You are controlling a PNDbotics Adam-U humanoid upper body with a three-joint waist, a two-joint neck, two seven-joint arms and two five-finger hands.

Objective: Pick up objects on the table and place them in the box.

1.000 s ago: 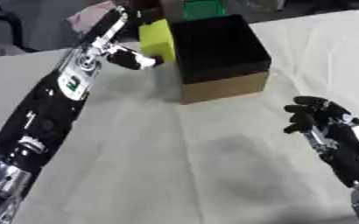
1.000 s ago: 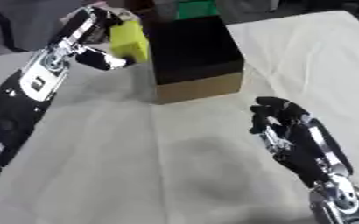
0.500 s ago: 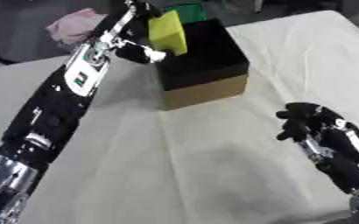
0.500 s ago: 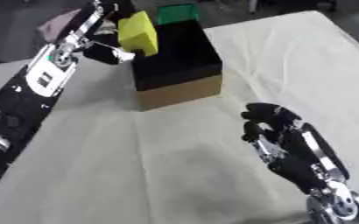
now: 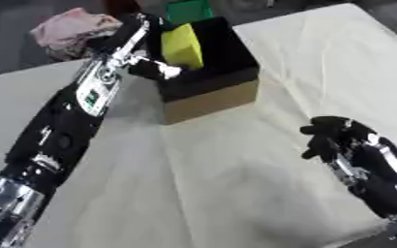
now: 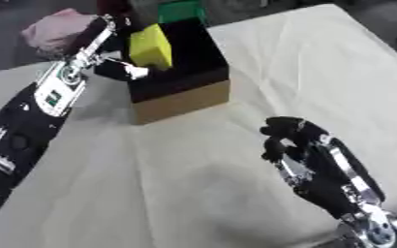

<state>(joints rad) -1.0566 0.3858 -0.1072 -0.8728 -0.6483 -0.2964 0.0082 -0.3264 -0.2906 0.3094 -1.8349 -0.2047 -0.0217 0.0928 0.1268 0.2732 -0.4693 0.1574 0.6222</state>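
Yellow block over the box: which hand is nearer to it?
Left. The left hand holds the yellow block over the box, fingers curled round it. The right hand sits well away, near the table's right front, holding nothing.

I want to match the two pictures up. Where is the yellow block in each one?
Left eye view: the yellow block is near the top, a bit left of the middle, held by the left hand over the box's open top.
Right eye view: the yellow block is near the top, further left.
Shared landmark: the black box with the brown base, right under the block in both.
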